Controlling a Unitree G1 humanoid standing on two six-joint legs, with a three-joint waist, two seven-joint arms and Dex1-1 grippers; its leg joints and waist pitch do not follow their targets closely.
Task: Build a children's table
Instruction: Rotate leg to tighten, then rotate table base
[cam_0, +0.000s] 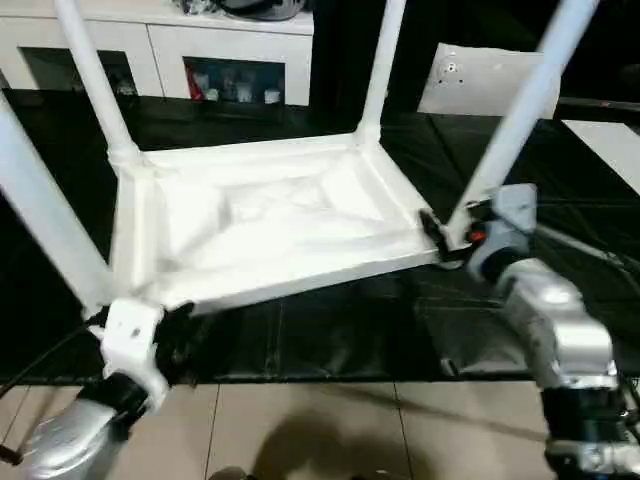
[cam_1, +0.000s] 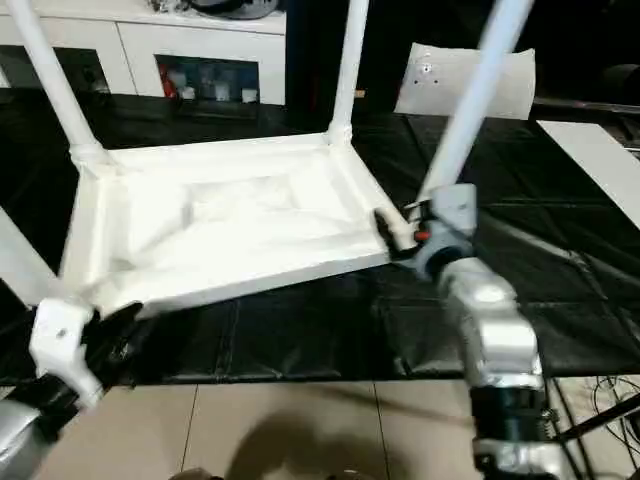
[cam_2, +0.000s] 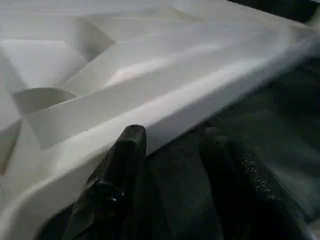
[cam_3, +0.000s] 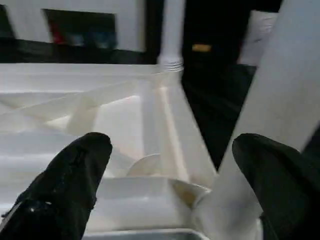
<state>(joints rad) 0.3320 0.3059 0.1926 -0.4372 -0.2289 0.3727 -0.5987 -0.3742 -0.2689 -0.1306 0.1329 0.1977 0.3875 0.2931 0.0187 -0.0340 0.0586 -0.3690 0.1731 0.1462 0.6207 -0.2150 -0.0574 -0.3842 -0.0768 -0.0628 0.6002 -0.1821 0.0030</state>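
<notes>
The children's table (cam_0: 270, 225) lies upside down on the black worktop (cam_0: 330, 340), its legs rising. The left gripper (cam_2: 172, 150), half open and empty, sits at its near-left corner. The right gripper (cam_3: 172, 170), wide open, straddles the near-right leg (cam_0: 520, 110) without gripping it.

Bright overhead light on the white children's table (cam_0: 270, 225), washing the ribs almost flat, against a dark mat (cam_0: 330, 335) with faint sheen along its creases. Soft motion blur across both head views, strongest on the near legs and forearms, plus a vague shadow on the pale floor tiles (cam_0: 330, 435) at the bottom edge. Close, soft focus in the wrist views: black fingers (cam_2: 120, 170) of the left gripper and those (cam_3: 70, 185) of the right gripper smeared, background cabinet (cam_3: 75, 25) hazy.
</notes>
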